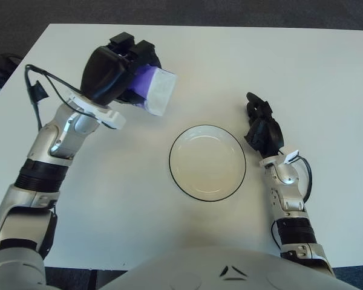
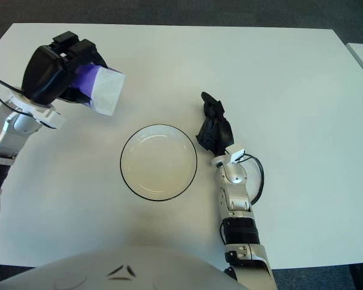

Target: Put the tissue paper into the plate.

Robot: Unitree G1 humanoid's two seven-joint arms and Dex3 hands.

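Left hand [image 1: 116, 74] raised over table [image 1: 230, 66], up-left of plate [image 1: 207, 162], fingers curled round tissue pack [image 1: 154, 89]; pack clear of table surface. Right hand [image 1: 263, 128] just right of plate, fingers loosely extended, holding nothing. Plate empty.

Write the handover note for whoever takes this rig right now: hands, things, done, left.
Left hand: shut on the tissue pack, held in the air above the table, up and to the left of the plate.
Right hand: idle, holding nothing, shows just right of the plate.
Plate: in the middle of the table, nothing in it.
Done: the tissue pack is grasped and lifted off the table.
Left: carry it over the plate, lower it, open the fingers so it lies inside the rim, then draw the left hand back.
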